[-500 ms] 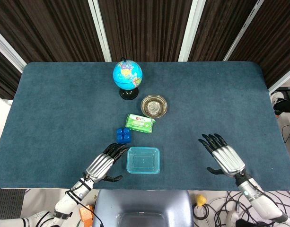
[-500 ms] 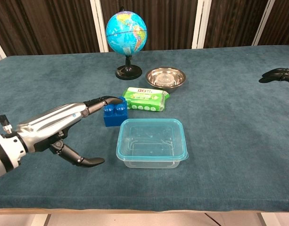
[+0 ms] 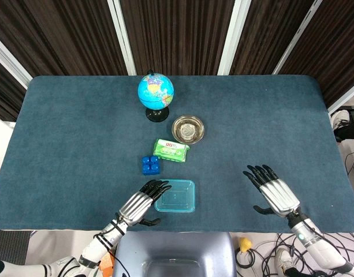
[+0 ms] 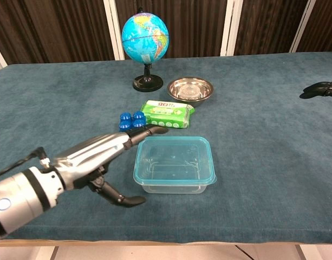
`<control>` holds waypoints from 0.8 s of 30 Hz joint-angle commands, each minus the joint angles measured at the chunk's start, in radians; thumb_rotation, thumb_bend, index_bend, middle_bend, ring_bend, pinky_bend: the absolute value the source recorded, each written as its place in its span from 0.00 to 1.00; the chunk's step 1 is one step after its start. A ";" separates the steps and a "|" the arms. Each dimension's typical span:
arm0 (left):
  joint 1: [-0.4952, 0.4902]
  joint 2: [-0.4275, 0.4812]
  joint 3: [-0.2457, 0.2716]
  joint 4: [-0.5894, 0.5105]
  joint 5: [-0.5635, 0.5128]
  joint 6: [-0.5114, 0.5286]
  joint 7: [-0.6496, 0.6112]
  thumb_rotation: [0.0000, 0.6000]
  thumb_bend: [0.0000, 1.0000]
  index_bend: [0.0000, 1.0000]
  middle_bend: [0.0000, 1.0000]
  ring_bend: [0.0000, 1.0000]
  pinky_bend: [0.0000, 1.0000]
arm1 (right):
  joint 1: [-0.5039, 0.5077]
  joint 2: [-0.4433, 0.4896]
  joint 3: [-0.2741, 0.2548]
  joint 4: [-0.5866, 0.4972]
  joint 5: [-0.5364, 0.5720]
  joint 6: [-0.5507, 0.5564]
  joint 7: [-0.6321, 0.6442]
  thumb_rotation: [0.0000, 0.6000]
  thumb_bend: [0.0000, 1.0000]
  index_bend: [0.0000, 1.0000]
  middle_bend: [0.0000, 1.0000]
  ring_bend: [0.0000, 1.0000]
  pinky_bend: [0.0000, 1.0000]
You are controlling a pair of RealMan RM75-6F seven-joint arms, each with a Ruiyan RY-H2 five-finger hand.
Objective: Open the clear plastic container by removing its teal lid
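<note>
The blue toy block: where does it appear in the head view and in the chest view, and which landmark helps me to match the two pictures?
Head view: the blue toy block lies left of centre, just up-left of the clear container.
Chest view: the block shows left of centre, partly hidden behind the left hand.
Shared landmark: the green packet, right beside the block in both.

Teal lid (image 4: 175, 158), blue block (image 4: 131, 119)
</note>
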 commanded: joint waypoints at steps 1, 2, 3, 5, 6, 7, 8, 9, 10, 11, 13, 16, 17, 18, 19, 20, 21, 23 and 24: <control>-0.013 -0.071 -0.018 0.068 -0.008 -0.007 -0.004 1.00 0.21 0.00 0.00 0.00 0.00 | 0.001 0.002 0.002 0.000 -0.002 0.000 0.008 1.00 0.14 0.00 0.00 0.00 0.00; -0.014 -0.087 -0.021 0.086 -0.007 -0.004 -0.006 1.00 0.21 0.00 0.00 0.00 0.00 | 0.002 0.002 0.002 0.000 -0.001 0.000 0.012 1.00 0.14 0.00 0.00 0.00 0.00; -0.013 -0.102 -0.024 0.104 -0.008 0.001 -0.012 1.00 0.21 0.00 0.00 0.00 0.00 | 0.002 0.003 0.003 0.000 -0.001 -0.001 0.016 1.00 0.14 0.00 0.00 0.00 0.00; -0.011 -0.138 -0.031 0.145 -0.010 0.014 -0.023 1.00 0.21 0.00 0.00 0.00 0.00 | 0.004 0.005 0.003 0.003 -0.001 -0.004 0.021 1.00 0.14 0.00 0.00 0.00 0.00; -0.012 -0.152 -0.035 0.164 -0.009 0.020 -0.024 1.00 0.21 0.00 0.00 0.00 0.00 | 0.005 0.005 0.002 0.005 -0.001 -0.006 0.023 1.00 0.14 0.00 0.00 0.00 0.00; -0.014 -0.170 -0.041 0.190 -0.009 0.025 -0.024 1.00 0.21 0.00 0.00 0.00 0.00 | 0.005 0.006 0.002 0.007 0.000 -0.009 0.027 1.00 0.14 0.00 0.00 0.00 0.00; -0.016 -0.181 -0.045 0.205 -0.009 0.027 -0.026 1.00 0.21 0.00 0.00 0.00 0.00 | 0.006 0.007 0.002 0.009 0.000 -0.010 0.030 1.00 0.14 0.00 0.00 0.00 0.00; -0.018 -0.189 -0.049 0.218 -0.010 0.028 -0.028 1.00 0.21 0.00 0.00 0.00 0.00 | 0.006 0.008 0.002 0.011 0.001 -0.011 0.032 1.00 0.14 0.00 0.00 0.00 0.00; -0.020 -0.197 -0.053 0.231 -0.011 0.029 -0.033 1.00 0.21 0.00 0.00 0.00 0.00 | 0.006 0.009 0.001 0.012 0.001 -0.012 0.036 1.00 0.14 0.00 0.00 0.00 0.00; -0.021 -0.201 -0.055 0.239 -0.011 0.031 -0.036 1.00 0.21 0.00 0.00 0.00 0.00 | 0.006 0.011 0.001 0.014 0.001 -0.011 0.039 1.00 0.14 0.00 0.00 0.00 0.00; -0.022 -0.202 -0.057 0.248 -0.006 0.041 -0.045 1.00 0.21 0.00 0.00 0.00 0.00 | 0.006 0.015 0.002 0.018 -0.001 -0.009 0.046 1.00 0.14 0.00 0.00 0.00 0.00; -0.022 -0.198 -0.057 0.251 -0.001 0.051 -0.054 1.00 0.21 0.00 0.00 0.00 0.00 | 0.006 0.017 0.004 0.025 0.000 -0.009 0.058 1.00 0.14 0.00 0.00 0.00 0.00; -0.023 -0.197 -0.057 0.251 -0.001 0.051 -0.054 1.00 0.21 0.00 0.00 0.00 0.00 | 0.007 0.016 0.005 0.027 0.001 -0.010 0.061 1.00 0.14 0.00 0.00 0.00 0.00; -0.024 -0.196 -0.058 0.253 -0.002 0.049 -0.052 1.00 0.22 0.00 0.00 0.00 0.00 | 0.008 0.015 0.005 0.029 0.001 -0.011 0.064 1.00 0.14 0.00 0.00 0.00 0.00; -0.027 -0.195 -0.059 0.254 -0.006 0.041 -0.050 1.00 0.22 0.00 0.00 0.00 0.00 | 0.008 0.013 0.005 0.031 0.001 -0.012 0.066 1.00 0.14 0.00 0.00 0.00 0.00; -0.029 -0.195 -0.060 0.255 -0.011 0.033 -0.050 1.00 0.22 0.00 0.00 0.00 0.01 | 0.008 0.012 0.005 0.032 0.000 -0.012 0.068 1.00 0.14 0.00 0.00 0.00 0.00; -0.032 -0.194 -0.061 0.255 -0.017 0.023 -0.051 1.00 0.22 0.00 0.00 0.00 0.02 | 0.008 0.011 0.005 0.033 -0.001 -0.011 0.069 1.00 0.14 0.00 0.00 0.00 0.00; -0.038 -0.195 -0.064 0.256 -0.027 0.005 -0.050 1.00 0.22 0.00 0.00 0.00 0.03 | 0.008 0.009 0.004 0.033 -0.003 -0.010 0.068 1.00 0.14 0.00 0.00 0.00 0.00; -0.041 -0.196 -0.065 0.258 -0.031 0.000 -0.050 1.00 0.22 0.00 0.00 0.00 0.04 | 0.009 0.008 0.004 0.033 -0.004 -0.012 0.068 1.00 0.14 0.00 0.00 0.00 0.00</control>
